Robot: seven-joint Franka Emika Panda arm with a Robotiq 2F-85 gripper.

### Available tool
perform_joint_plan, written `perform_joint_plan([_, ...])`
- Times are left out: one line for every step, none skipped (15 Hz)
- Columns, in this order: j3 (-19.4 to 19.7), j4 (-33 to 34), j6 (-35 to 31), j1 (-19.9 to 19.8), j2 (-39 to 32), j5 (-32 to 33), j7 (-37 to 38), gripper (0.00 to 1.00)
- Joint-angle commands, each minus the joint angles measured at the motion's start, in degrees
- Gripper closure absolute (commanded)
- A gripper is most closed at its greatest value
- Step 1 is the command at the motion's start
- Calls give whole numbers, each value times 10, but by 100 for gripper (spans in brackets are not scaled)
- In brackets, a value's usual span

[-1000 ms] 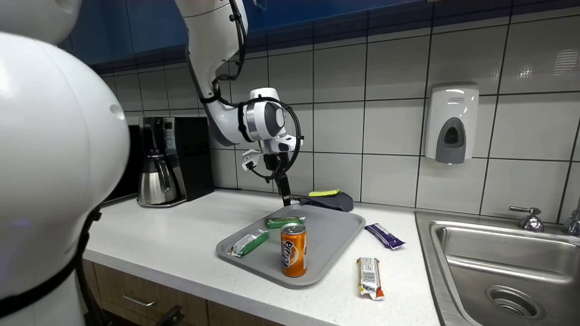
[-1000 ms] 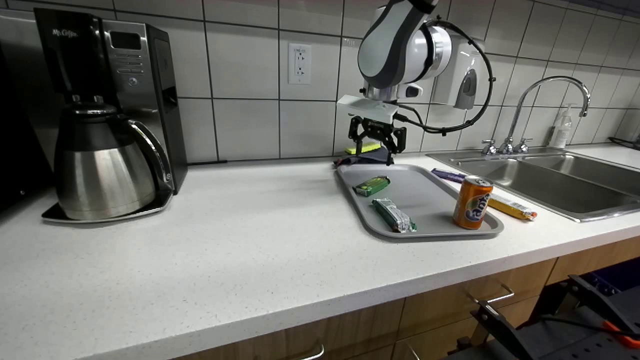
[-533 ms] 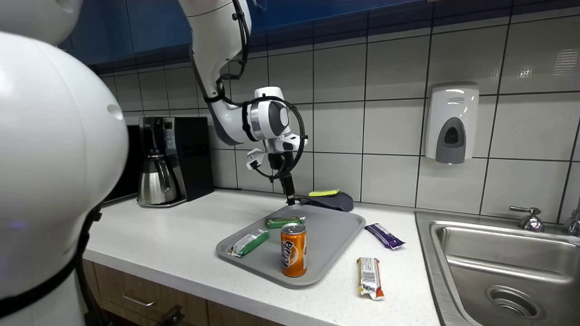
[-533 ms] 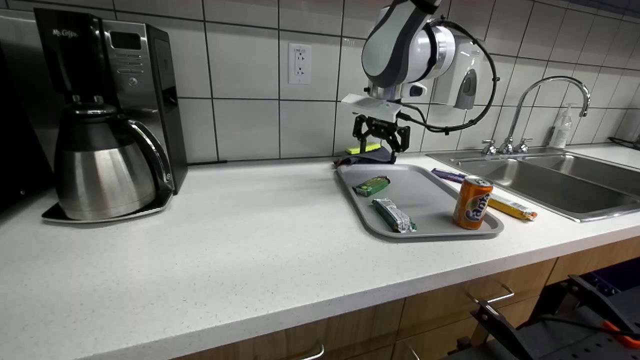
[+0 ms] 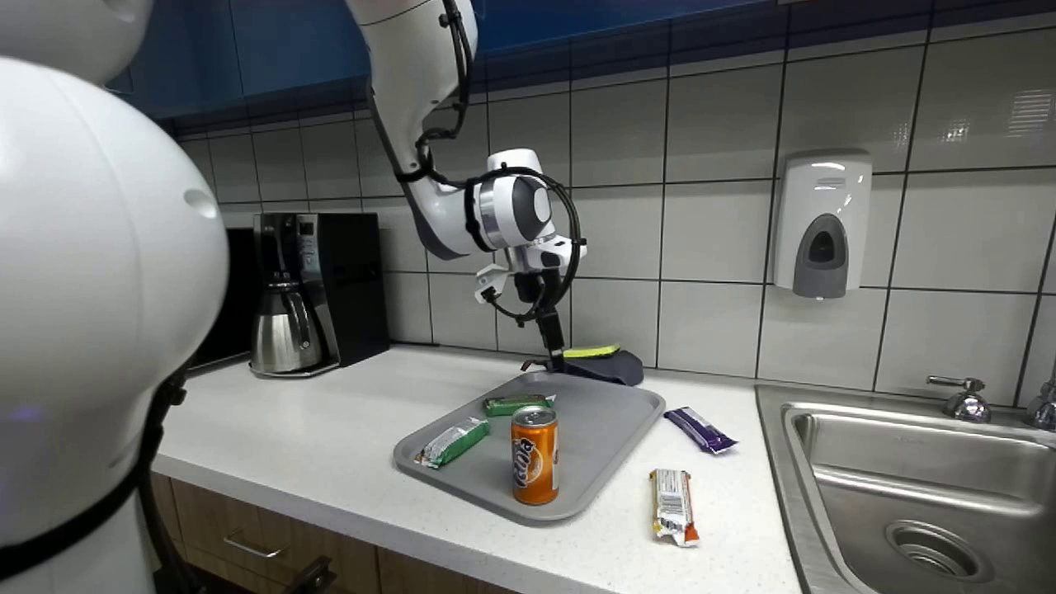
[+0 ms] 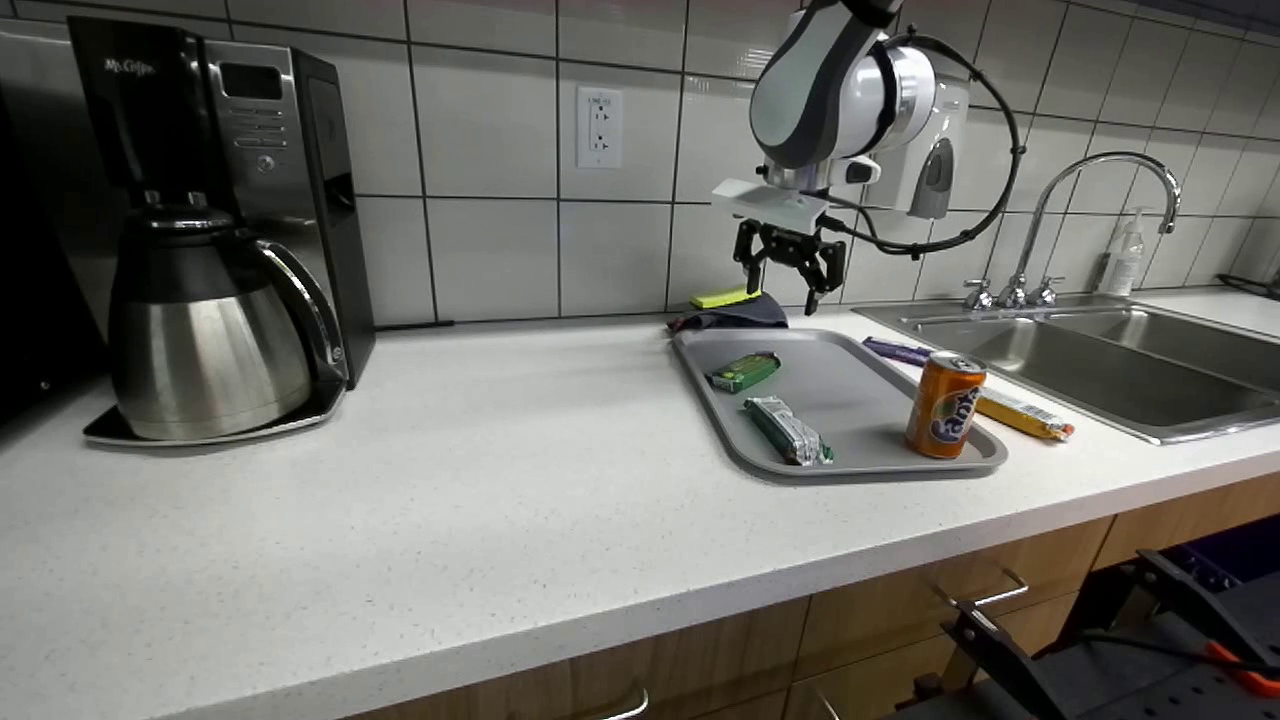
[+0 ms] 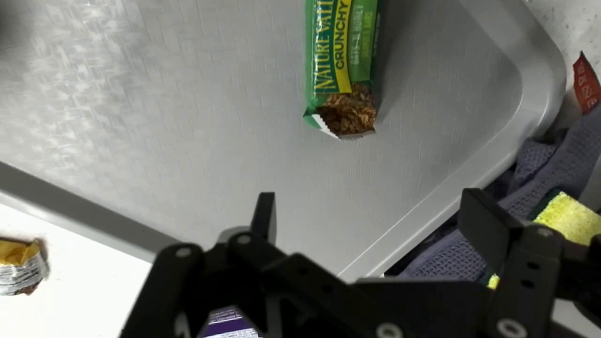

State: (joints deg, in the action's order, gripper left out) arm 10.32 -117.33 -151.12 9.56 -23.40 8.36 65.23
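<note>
My gripper (image 7: 369, 197) is open and empty in the wrist view, its fingers wide apart above the back edge of the grey tray (image 7: 211, 155). It also shows in both exterior views (image 5: 558, 360) (image 6: 784, 296), near the dark cloth (image 6: 735, 315) with a yellow-green sponge (image 6: 725, 297) on it. A green granola bar (image 7: 342, 51), its end torn open or clear, lies on the tray ahead of the fingers. A second green-and-silver bar (image 6: 787, 432) and an upright orange Fanta can (image 6: 944, 405) stand or lie on the tray's front part.
A purple bar (image 5: 700, 430) and a yellow-and-white bar (image 5: 674, 506) lie on the counter between tray and sink (image 5: 771, 462). A coffee maker (image 6: 215, 290) stands at the far left. A soap dispenser (image 5: 822, 223) hangs on the tiled wall.
The arm and gripper have moved to the right in both exterior views and slightly up, along the back of the tray. The bars, can, tray and cloth have not moved.
</note>
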Motion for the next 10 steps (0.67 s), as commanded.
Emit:
perform_joint_plan([-9,7,8,-29,10,-16,-45,0])
perform_joint_plan([-10,9,10,-35,10,-18,-54,0])
perform_joint_plan([-12,11,11,-44,11,-24,-69,0])
perform_joint_plan([-12,12,10,-51,10,-27,-86,0])
perform_joint_plan([-12,15,11,-59,9,-32,-104,0])
perform_joint_plan([-8,19,15,-63,8,-32,-117,0])
perform_joint_plan([-12,20,18,-73,9,-43,-141,0])
perform_joint_plan([-14,22,20,-81,9,-50,-163,0])
perform_joint_plan([-14,23,24,-87,11,-57,-181,0])
perform_joint_plan([-13,22,21,-93,11,-65,-200,0])
